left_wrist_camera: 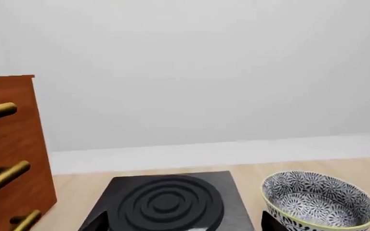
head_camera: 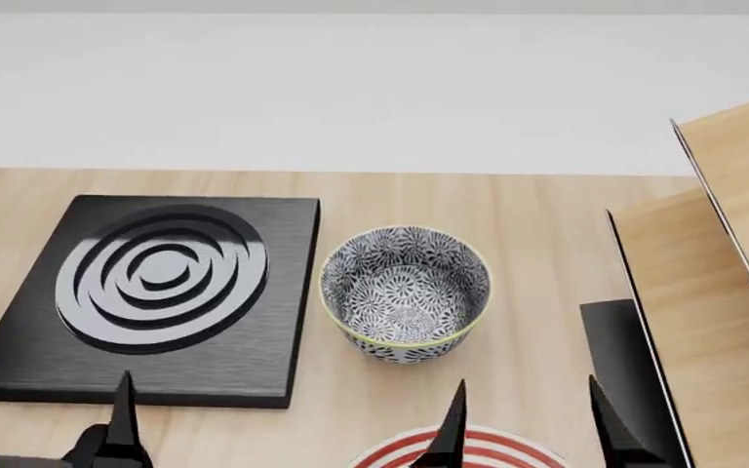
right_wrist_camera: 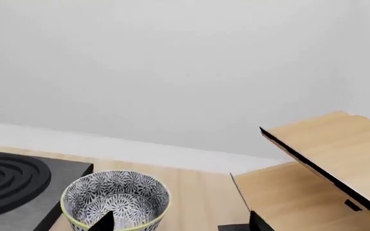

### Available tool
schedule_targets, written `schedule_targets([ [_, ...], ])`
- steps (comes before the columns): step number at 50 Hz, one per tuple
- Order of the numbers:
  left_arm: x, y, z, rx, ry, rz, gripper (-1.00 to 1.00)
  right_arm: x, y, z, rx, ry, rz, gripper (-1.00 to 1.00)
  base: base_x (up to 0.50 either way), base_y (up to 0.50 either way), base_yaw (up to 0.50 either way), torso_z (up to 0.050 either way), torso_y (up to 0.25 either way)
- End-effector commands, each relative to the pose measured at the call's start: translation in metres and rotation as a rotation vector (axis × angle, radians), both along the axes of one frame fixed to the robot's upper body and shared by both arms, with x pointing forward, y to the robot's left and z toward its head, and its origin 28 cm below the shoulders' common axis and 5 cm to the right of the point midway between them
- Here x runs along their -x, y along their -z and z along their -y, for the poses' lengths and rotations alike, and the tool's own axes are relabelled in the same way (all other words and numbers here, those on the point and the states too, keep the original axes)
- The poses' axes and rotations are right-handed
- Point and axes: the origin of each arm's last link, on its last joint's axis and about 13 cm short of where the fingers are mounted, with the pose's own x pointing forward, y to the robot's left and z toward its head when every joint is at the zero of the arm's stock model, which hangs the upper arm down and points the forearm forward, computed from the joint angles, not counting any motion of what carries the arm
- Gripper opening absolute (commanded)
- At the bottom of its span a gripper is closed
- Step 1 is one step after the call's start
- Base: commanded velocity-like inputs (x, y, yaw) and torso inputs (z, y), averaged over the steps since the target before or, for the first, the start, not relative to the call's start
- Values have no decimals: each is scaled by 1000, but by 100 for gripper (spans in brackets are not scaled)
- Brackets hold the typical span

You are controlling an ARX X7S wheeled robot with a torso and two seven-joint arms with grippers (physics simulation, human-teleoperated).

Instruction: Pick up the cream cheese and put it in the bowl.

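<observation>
The blue-and-white patterned bowl (head_camera: 405, 292) with a yellowish rim stands empty on the wooden counter, just right of the black stove plate. It also shows in the left wrist view as the bowl (left_wrist_camera: 319, 199) and in the right wrist view as the bowl (right_wrist_camera: 115, 199). The cream cheese is out of view in every frame. My left gripper (head_camera: 47, 400) hovers open over the stove plate's near edge, holding nothing. My right gripper (head_camera: 529, 414) is open and empty, near the counter's front, a little right of the bowl. Both grippers' dark fingertips (right_wrist_camera: 104, 221) stand wide apart.
A black stove plate (head_camera: 153, 292) with a ringed burner lies left of the bowl. A red-striped white plate (head_camera: 459, 453) peeks in at the front edge. A light wooden rack (head_camera: 713, 292) rises at the right. A brown cabinet (left_wrist_camera: 8, 154) with brass handles stands far left.
</observation>
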Motion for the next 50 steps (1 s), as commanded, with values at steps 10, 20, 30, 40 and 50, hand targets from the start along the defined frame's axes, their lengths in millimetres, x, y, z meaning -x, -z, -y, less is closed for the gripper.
schedule_targets([
  [10, 14, -43, 4, -42, 11, 133, 100, 8, -49, 2, 53, -2, 106, 100, 0, 0, 0, 0, 0],
  [20, 14, -44, 4, -35, 16, 138, 100, 8, -48, 2, 49, -1, 103, 100, 0, 0, 0, 0, 0],
  [30, 14, -44, 4, -35, 16, 138, 100, 8, -48, 2, 49, -1, 103, 100, 0, 0, 0, 0, 0],
  [40, 19, -47, 4, 6, 25, 122, 100, 10, -47, 0, 80, -3, 99, 100, 0, 0, 0, 0, 0],
  [50, 19, -45, 3, 1, -10, 114, 100, 12, -48, -1, 83, -15, 94, 100, 0, 0, 0, 1, -28],
])
